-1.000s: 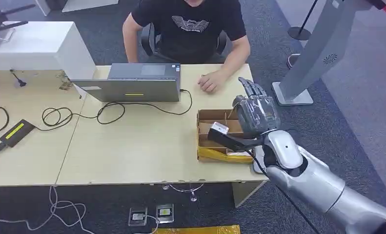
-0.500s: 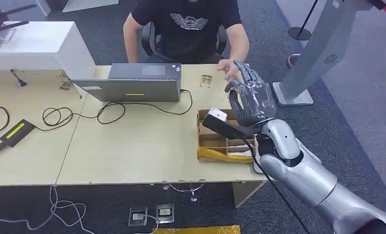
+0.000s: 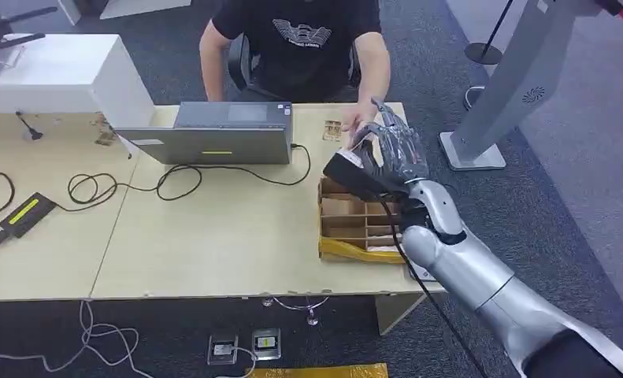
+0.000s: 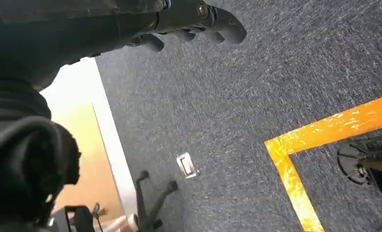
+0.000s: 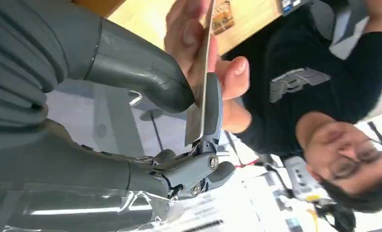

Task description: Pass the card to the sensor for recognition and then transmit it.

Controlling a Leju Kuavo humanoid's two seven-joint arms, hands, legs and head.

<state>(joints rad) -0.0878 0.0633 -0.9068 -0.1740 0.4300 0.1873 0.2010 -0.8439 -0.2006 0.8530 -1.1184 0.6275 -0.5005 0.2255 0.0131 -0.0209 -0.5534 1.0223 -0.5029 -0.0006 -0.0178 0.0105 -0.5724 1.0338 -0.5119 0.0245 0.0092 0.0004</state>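
My right hand [image 5: 145,96] pinches the thin flat card [image 5: 201,82] between thumb and finger, over the far end of the divided brown cardboard box [image 3: 355,220]; a person's hand [image 5: 203,53] touches the card. The box's compartments look mostly empty. My left hand [image 4: 189,19] hangs with fingers curled, holding nothing.

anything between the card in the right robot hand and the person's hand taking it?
Nothing visible. The right robot hand pinches the card, and the person's hand is already at the card's far end; their thumb lies against it.
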